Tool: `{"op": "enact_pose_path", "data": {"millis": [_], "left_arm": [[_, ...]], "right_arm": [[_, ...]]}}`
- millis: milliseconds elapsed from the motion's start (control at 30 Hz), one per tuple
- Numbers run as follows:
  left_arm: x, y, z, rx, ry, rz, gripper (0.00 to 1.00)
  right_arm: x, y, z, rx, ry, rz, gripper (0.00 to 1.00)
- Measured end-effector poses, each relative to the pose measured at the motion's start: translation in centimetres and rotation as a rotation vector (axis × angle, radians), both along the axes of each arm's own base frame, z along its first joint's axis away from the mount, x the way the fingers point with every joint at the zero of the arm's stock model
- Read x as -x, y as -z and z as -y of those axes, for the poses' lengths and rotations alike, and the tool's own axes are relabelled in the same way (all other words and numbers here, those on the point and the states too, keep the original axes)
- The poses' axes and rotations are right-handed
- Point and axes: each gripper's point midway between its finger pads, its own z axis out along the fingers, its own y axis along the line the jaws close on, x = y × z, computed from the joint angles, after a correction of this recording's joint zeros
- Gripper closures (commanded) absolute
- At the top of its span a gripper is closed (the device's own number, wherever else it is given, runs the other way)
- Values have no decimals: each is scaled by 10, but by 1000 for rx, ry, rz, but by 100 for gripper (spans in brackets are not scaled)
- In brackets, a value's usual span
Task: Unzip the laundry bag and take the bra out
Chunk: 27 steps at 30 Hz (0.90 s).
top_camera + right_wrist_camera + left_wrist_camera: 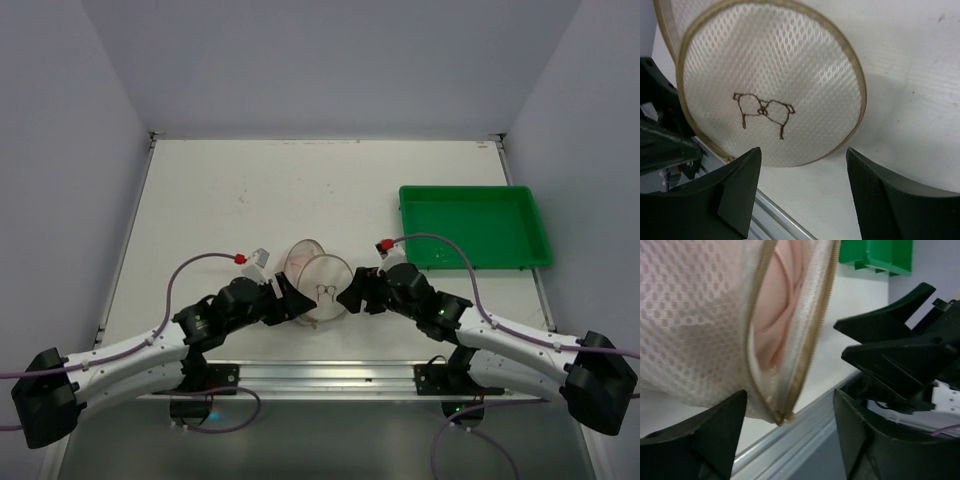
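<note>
The laundry bag (pixel 318 278), a round white mesh pouch with a beige zip rim, stands tilted near the table's front edge between both grippers. Its flat face with the black bra sketch (pixel 764 111) is in the upper left of the right wrist view. In the left wrist view the zip (pixel 812 340) gapes open, and pale pink bra fabric (pixel 780 315) shows inside. My left gripper (pixel 290 298) is open at the bag's left, and the bag's lower zip end hangs between its fingers (pixel 705 440). My right gripper (pixel 352 292) is open just off the bag's right side, with nothing between its fingers (pixel 737 192).
A green rectangular tray (pixel 475 225) sits at the right of the table, also seen in the left wrist view (pixel 875 255). The metal rail (pixel 330 372) at the table's front edge runs right below the bag. The two grippers are close together.
</note>
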Motion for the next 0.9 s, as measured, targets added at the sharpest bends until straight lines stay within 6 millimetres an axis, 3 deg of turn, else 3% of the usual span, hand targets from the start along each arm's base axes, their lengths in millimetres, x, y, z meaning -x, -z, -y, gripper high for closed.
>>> {"op": "enact_pose_path", "data": {"millis": [67,100,233,333,400,500,600,667,800,900], "left_arm": [[8,-7,7,28,25,2,8],[9,-9,8,26,30,1,6],[6,-19,3,-17,8,6,5],[-4,-38,-11,-85,-45,53,5],[-13,-57,-22,-128,-92,101,5],[-32,-101,-37,-193,-159,216,6],[-51,-142,-41,-258,-187,337,6],[-66,-156,-39,-326,-179,397,6],[-105,-149,-31,-475,-120,424,9],[-134,-114,-33,-580,-46,371,13]], "right_arm": [[-9,-10,5,-12,31,21,23],[-12,-15,7,-15,38,32,22],[-23,-38,7,-33,53,73,20],[-27,-48,7,-42,59,89,20],[-27,-48,8,-41,61,89,20],[-26,-46,9,-34,60,82,20],[-26,-45,9,-30,60,78,20],[-25,-45,10,-29,60,76,20],[-24,-46,11,-32,61,74,20],[-23,-49,12,-46,64,78,20]]}}
